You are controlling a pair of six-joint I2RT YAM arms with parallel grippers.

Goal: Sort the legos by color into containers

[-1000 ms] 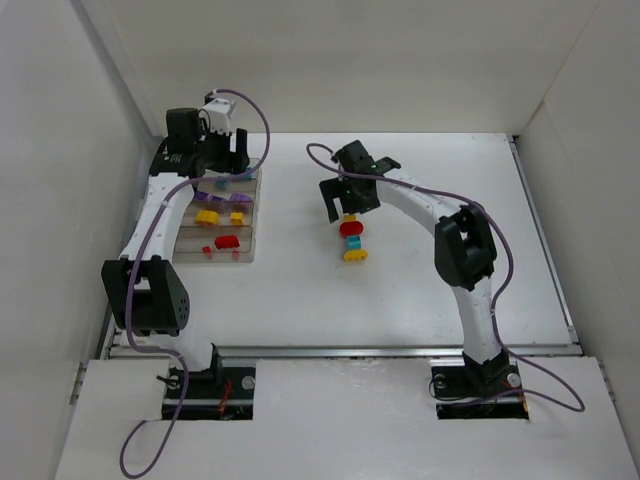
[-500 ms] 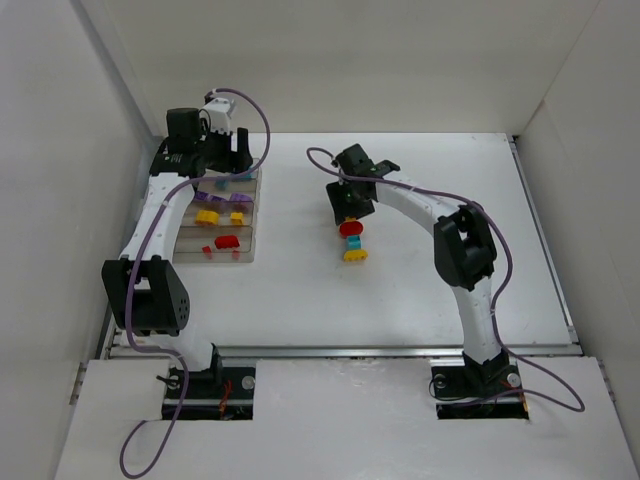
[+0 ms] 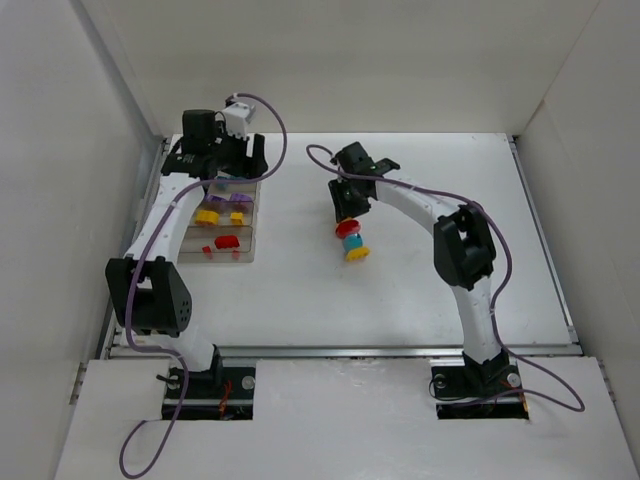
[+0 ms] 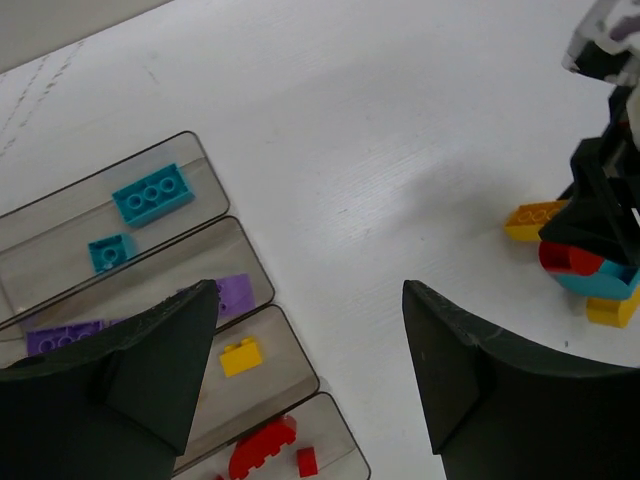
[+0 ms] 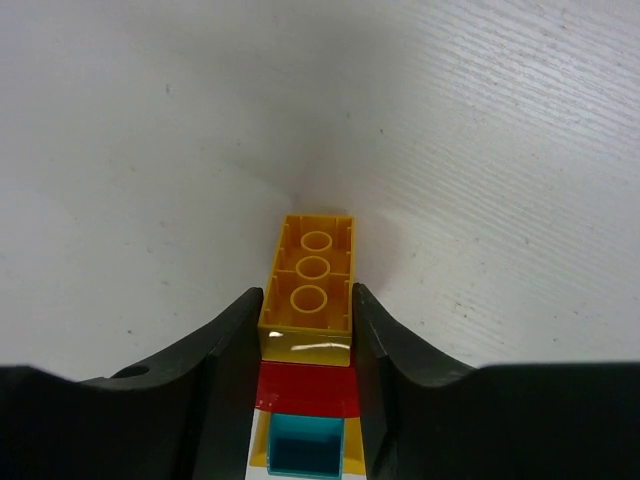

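The right gripper [image 5: 305,318] has its jaws drawn narrow onto a yellow brick [image 5: 307,290], with a finger [image 5: 232,335] pressed against each long side. The brick lies hollow side up, showing three round tubes, and sticks out past the fingertips. Deeper between the jaws, joined to it, sits a red piece [image 5: 305,388], and deeper still a teal brick [image 5: 303,445]. Beyond the fingertips is the white table [image 5: 480,150]. Whether the cluster is lifted off it cannot be told.

The left gripper [image 4: 308,292] hangs with its jaws wide apart, holding nothing. Under one finger lies the end of the organizer [image 4: 60,225]. Its compartment closest under the jaws holds red bits [image 4: 262,450]. The next holds a small yellow block [image 4: 243,355], and the one after that holds purple bricks [image 4: 233,293], partly hidden by that finger. The farthest holds two cyan bricks [image 4: 152,194]. Out past the other finger, well apart across the table, the right gripper's dark fingers stand over their cluster.
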